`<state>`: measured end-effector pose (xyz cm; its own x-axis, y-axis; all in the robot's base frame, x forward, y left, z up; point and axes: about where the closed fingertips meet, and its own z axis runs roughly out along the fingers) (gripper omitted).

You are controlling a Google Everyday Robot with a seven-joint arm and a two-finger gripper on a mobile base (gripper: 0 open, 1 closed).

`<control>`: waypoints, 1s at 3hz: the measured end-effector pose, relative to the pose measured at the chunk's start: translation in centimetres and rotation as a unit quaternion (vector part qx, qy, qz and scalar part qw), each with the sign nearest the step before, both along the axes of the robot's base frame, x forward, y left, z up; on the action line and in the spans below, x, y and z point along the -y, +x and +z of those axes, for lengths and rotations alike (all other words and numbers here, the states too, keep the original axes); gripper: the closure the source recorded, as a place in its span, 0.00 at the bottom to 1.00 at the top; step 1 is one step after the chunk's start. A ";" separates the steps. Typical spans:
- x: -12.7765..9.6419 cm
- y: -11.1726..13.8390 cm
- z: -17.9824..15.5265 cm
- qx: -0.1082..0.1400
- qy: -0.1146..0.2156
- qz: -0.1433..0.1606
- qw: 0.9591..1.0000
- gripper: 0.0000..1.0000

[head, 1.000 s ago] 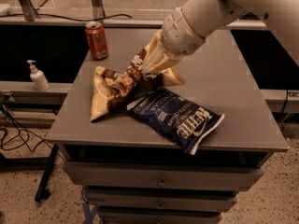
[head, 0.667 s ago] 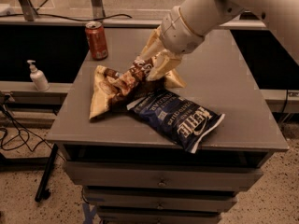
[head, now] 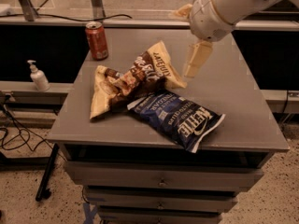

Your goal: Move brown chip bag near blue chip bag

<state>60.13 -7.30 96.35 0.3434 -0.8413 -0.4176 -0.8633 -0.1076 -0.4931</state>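
The brown chip bag (head: 131, 80) lies crumpled on the grey table (head: 233, 92), dark brown in the middle with pale tan ends. Its lower edge touches the upper left end of the blue chip bag (head: 180, 118), which lies flat near the table's front edge with white "Kettle" lettering. My gripper (head: 183, 43) hangs above the table just right of the brown bag's upper tan end. It is open and empty. One cream finger (head: 197, 59) points down beside the bag without touching it.
A red soda can (head: 96, 40) stands at the table's back left corner. A white pump bottle (head: 37, 76) stands on a low ledge to the left. Drawers sit under the tabletop. Cables lie on the floor at the left.
My gripper has let go of the brown bag and moved up and to the right. The bag now rests on the table against the blue bag.
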 end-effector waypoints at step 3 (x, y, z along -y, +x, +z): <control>25.2 -4.1 4.1 0.014 0.069 -0.388 0.919 0.00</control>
<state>56.07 -32.46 100.44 -0.3261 -0.7769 -0.5386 -0.6398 0.6008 -0.4793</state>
